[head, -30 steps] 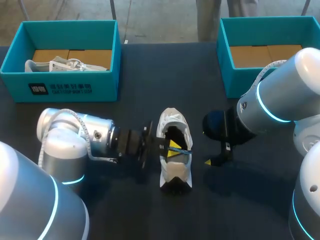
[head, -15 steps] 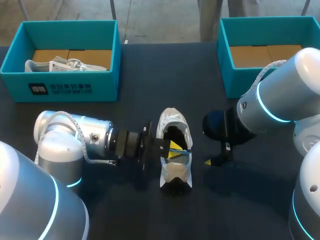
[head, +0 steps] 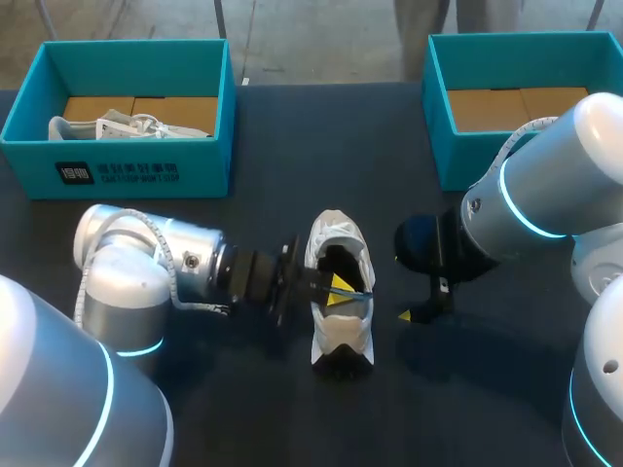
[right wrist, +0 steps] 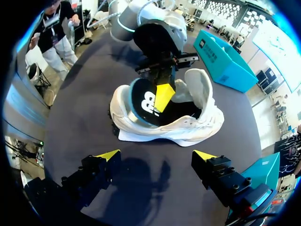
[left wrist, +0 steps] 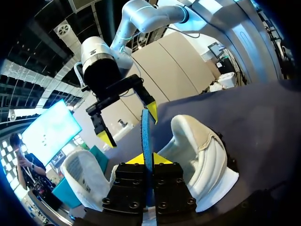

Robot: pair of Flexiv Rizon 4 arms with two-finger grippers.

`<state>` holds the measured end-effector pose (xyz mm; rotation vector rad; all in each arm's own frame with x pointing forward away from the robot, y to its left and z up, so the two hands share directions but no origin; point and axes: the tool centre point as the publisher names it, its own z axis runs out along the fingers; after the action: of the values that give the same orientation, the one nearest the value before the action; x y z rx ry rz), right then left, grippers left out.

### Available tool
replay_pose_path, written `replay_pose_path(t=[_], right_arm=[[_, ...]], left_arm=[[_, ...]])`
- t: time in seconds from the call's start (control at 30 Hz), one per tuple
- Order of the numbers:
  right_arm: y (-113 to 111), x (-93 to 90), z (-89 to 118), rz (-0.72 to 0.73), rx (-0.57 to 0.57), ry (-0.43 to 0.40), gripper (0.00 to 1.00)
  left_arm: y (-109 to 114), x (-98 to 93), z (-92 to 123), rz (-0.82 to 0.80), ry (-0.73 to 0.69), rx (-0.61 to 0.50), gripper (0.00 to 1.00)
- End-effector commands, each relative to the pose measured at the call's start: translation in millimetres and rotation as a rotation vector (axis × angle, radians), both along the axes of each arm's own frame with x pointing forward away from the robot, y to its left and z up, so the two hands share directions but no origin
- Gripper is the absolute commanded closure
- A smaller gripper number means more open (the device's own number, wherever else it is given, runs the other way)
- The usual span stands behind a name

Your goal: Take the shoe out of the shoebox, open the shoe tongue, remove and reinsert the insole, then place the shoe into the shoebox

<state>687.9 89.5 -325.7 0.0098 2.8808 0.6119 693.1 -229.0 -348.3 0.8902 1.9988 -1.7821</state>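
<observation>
A white shoe [head: 340, 336] lies in the middle of the dark table, toe pointing away from me. My left gripper [head: 339, 289] comes in from the left and sits over the shoe's opening, shut on the insole [head: 358, 295]. The left wrist view shows the insole [left wrist: 146, 134] edge-on as a thin blue strip between the yellow tips of that gripper [left wrist: 149, 159], with the shoe [left wrist: 207, 150] below. From the right wrist view the insole [right wrist: 143, 106] is black on top and stands partly in the shoe [right wrist: 164, 129]. My right gripper [right wrist: 156, 155] hangs open just right of the shoe, holding nothing.
A teal shoebox [head: 117, 175] at the back left holds another white shoe [head: 127, 125]. A second teal shoebox [head: 438, 117] stands at the back right, its cardboard floor showing. My right gripper [head: 423, 304] hovers between the shoe and that box.
My left arm's elbow swayed slightly right and back, while its gripper stayed on the insole at the shoe. The right arm and the shoe have not moved.
</observation>
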Motion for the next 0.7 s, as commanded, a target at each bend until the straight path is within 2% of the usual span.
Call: replay_pose_path(t=[0.03,0.13,0.2,0.3,0.43,0.5,0.53,0.57,0.7], right_arm=[[0,-0.9,0,0.000,0.000,-0.001,0.00],[0,-0.9,0,0.000,0.000,-0.001,0.00],[0,-0.9,0,0.000,0.000,-0.001,0.00],[0,-0.9,0,0.000,0.000,-0.001,0.00],[0,-0.9,0,0.000,0.000,-0.001,0.00],[0,-0.9,0,0.000,0.000,-0.001,0.00],[0,-0.9,0,0.000,0.000,-0.001,0.00],[0,-0.9,0,0.000,0.000,-0.001,0.00],[0,-0.9,0,0.000,0.000,-0.001,0.00]], left_arm=[[-4,4.3,-6,0.000,0.006,0.006,1.00],[-4,-0.1,1,0.005,0.002,-0.018,1.00],[-4,-4.8,9,0.003,-0.008,-0.032,0.63],[-2,-10.8,19,-0.005,-0.020,-0.049,0.60],[-2,-16.0,27,-0.017,-0.026,-0.062,0.66],[-2,-17.3,28,-0.022,-0.028,-0.064,0.79],[-3,-18.0,28,-0.024,-0.028,-0.065,0.92],[-3,-18.4,26,-0.028,-0.025,-0.064,1.00],[-2,-16.2,17,-0.034,-0.014,-0.049,1.00]])
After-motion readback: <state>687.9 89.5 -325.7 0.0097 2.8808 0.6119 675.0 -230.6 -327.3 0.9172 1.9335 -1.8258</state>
